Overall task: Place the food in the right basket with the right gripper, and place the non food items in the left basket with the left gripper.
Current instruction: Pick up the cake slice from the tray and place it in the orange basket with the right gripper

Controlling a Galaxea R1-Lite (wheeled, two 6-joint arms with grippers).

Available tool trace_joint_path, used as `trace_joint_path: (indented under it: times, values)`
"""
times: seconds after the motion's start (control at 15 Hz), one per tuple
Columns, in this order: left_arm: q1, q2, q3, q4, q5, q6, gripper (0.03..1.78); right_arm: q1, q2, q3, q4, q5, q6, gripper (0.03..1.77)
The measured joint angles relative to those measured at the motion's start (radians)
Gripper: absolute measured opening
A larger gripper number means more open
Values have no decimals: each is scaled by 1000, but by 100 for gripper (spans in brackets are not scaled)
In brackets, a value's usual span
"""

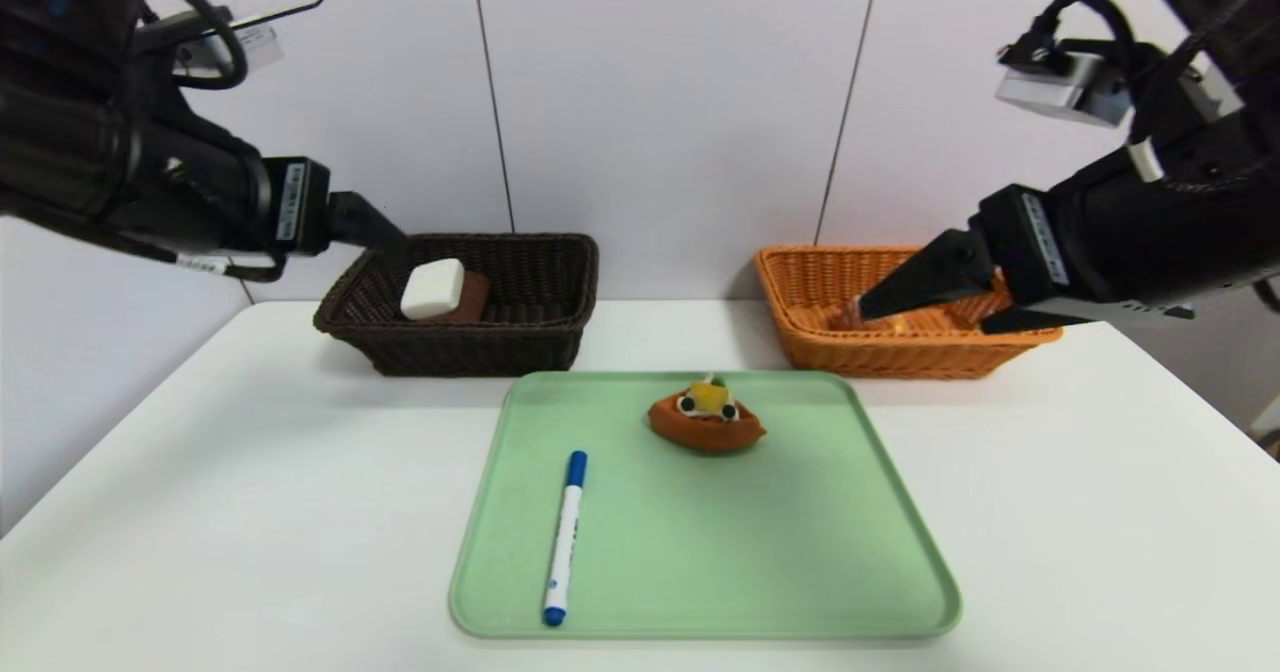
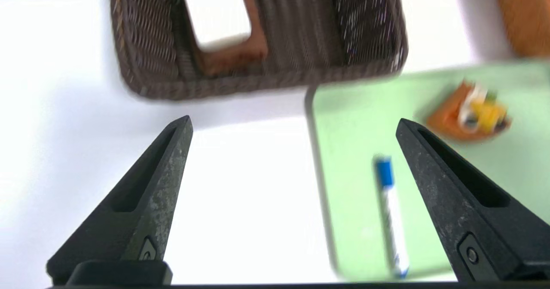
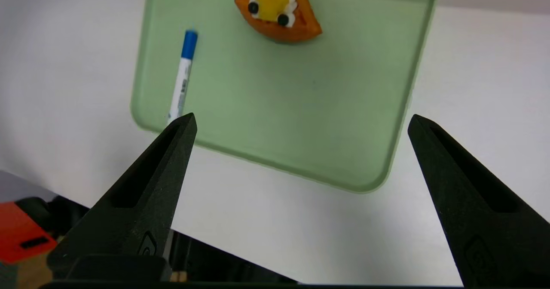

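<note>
On the white desk (image 1: 300, 472) a green tray (image 1: 700, 562) carries the marker (image 1: 564, 537) and the tart (image 1: 706, 420), well apart. Behind it, the dark left basket (image 1: 520, 337) holds the white bar (image 1: 433, 288) lying on the brown towel (image 1: 472, 297) — the towel is mostly covered. The left claw (image 2: 294, 123) is spread wide, empty, near that basket. The right claw (image 1: 925, 314), also spread, hides part of the orange right basket (image 1: 800, 302); something small inside is hard to identify.

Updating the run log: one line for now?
left gripper open, empty | right gripper open, empty | bar, towel in left basket | tart, marker on tray
</note>
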Motion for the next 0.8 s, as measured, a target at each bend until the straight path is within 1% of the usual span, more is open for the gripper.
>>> trace_joint_path:
  times: [0.07, 0.13, 0.27, 0.53, 0.6, 0.67, 0.8]
  values:
    - [-3, -56, 67, 0, 1, 37, 167, 14, 35, -25, 24, 0, -39, 170]
    - [-6, -109, 131, 2, 1, 65, 167, 24, 70, -44, 34, 1, -98, 170]
    - [-11, -204, 252, 1, 0, 88, 168, 35, 131, -64, 38, 12, -200, 170]
    - [-25, -350, 440, -8, -2, 74, 169, 50, 229, -70, 38, 13, -310, 170]
    - [-29, -381, 479, -16, -3, 69, 169, 57, 245, -73, 38, 17, -325, 170]
    - [-30, -407, 511, -17, -3, 67, 169, 65, 259, -80, 37, 33, -339, 170]
    - [-32, -445, 557, -20, -3, 66, 169, 75, 289, -84, 39, 50, -347, 170]
